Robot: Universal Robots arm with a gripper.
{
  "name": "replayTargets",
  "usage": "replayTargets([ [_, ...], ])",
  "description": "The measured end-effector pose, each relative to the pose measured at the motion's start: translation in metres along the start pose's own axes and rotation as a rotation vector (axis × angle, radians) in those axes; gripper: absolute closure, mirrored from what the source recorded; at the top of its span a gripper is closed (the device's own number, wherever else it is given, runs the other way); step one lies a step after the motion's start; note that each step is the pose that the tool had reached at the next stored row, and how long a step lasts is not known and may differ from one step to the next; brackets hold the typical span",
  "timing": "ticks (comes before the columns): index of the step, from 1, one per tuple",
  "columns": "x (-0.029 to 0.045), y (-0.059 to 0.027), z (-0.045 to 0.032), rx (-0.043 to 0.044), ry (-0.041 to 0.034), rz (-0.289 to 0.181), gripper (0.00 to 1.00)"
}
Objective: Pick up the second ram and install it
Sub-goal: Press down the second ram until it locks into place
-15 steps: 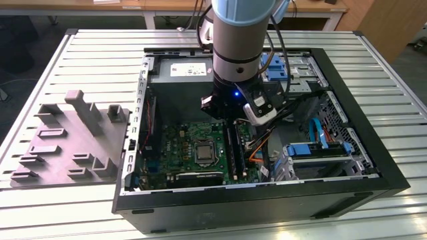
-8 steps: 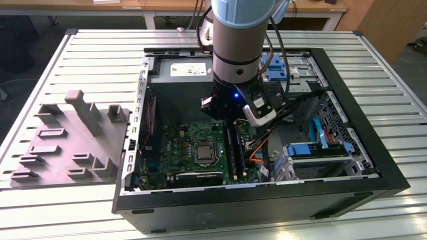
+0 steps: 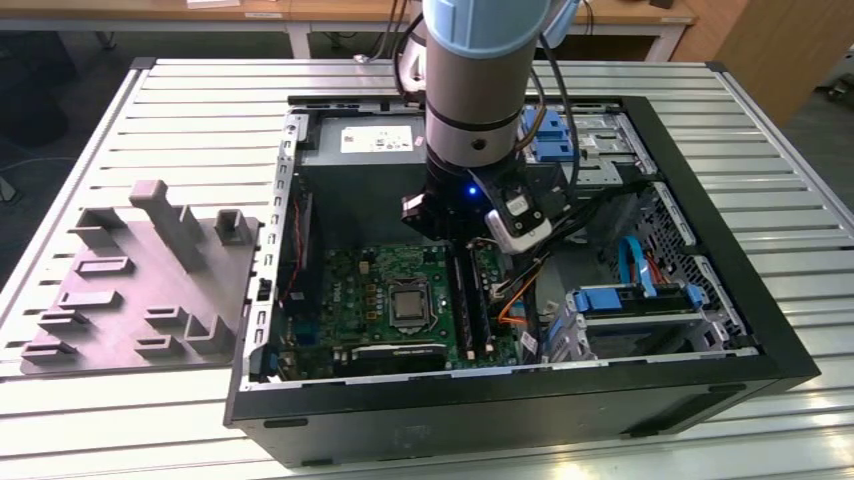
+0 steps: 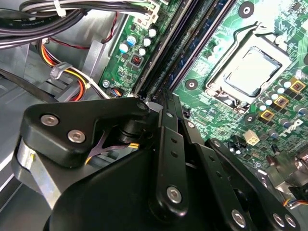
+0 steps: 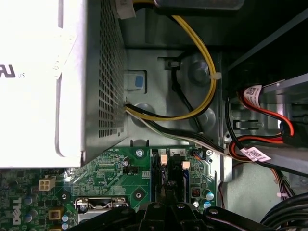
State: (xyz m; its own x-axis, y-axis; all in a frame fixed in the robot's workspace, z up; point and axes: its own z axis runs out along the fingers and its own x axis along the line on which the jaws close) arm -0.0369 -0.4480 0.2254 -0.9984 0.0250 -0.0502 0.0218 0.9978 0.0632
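Observation:
My gripper (image 3: 470, 243) hangs low inside the open computer case (image 3: 507, 390), over the far end of the black memory slots (image 3: 470, 300). In the second wrist view its black fingers (image 4: 163, 144) come together, shut, at the end of the slots (image 4: 166, 96). A narrow dark blue stick, the second ram (image 4: 188, 54), stands on edge in the slot running away from the fingertips. In the first wrist view the fingertips (image 5: 167, 188) sit over one slot just short of its pale latch (image 5: 163, 158). I cannot tell whether the tips touch the stick.
The silver processor (image 4: 252, 67) lies beside the slots on the green motherboard (image 3: 360, 290). The grey power-supply box (image 5: 43, 82) and yellow and black cables (image 5: 207, 72) crowd the far end. Blue drive brackets (image 3: 634, 295) stand at the exterior view's right. A grey parts fixture (image 3: 147, 280) rests outside the case.

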Motion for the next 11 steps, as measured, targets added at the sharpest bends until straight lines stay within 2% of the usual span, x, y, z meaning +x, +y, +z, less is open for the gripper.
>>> replayTargets([
  [11, 0.0001, 0.0001, 0.0025, -0.0002, 0.0, 0.0, 0.9],
])
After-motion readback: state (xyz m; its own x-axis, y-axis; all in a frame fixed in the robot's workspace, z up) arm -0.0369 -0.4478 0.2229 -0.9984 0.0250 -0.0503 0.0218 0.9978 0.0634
